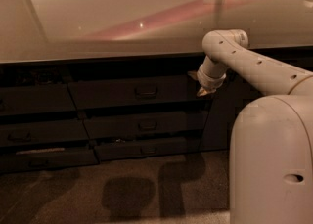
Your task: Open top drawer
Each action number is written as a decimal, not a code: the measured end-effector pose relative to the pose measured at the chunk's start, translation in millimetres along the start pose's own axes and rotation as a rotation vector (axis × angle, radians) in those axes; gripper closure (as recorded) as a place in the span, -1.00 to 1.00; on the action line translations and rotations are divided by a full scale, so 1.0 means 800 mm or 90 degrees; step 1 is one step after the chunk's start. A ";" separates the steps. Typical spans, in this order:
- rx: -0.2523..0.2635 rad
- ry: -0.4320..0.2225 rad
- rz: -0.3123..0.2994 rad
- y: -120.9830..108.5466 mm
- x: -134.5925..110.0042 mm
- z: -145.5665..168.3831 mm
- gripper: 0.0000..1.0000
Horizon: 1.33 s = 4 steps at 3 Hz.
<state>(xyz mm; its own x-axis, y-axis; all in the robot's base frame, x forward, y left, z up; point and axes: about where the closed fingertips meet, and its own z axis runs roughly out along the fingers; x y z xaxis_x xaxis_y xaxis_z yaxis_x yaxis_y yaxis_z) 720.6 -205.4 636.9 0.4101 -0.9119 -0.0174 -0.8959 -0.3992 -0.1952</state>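
The top drawer (pixel 132 91) is the widest dark grey front under the counter, with a small dark handle (pixel 145 91) at its centre. It looks flush with the cabinet. My gripper (pixel 200 85) hangs at the end of the white arm, by the drawer's right end, well to the right of the handle. The wrist hides most of the gripper.
Two shallower dark drawers (pixel 146 125) sit below the top one. Another drawer stack (pixel 39 125) stands to the left. A pale glossy countertop (pixel 122 17) overhangs the cabinets. My white base (pixel 271 159) fills the lower right. Brown floor (pixel 112 193) lies in front.
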 end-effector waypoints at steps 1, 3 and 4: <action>-0.002 0.001 -0.001 0.001 -0.001 0.000 1.00; 0.034 0.023 0.018 0.009 0.013 -0.027 1.00; 0.034 0.023 0.018 0.007 0.013 -0.035 1.00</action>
<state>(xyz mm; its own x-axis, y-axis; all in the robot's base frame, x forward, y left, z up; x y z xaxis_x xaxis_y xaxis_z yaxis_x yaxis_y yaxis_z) 714.9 -220.0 663.4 0.3782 -0.9257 0.0111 -0.8960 -0.3691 -0.2469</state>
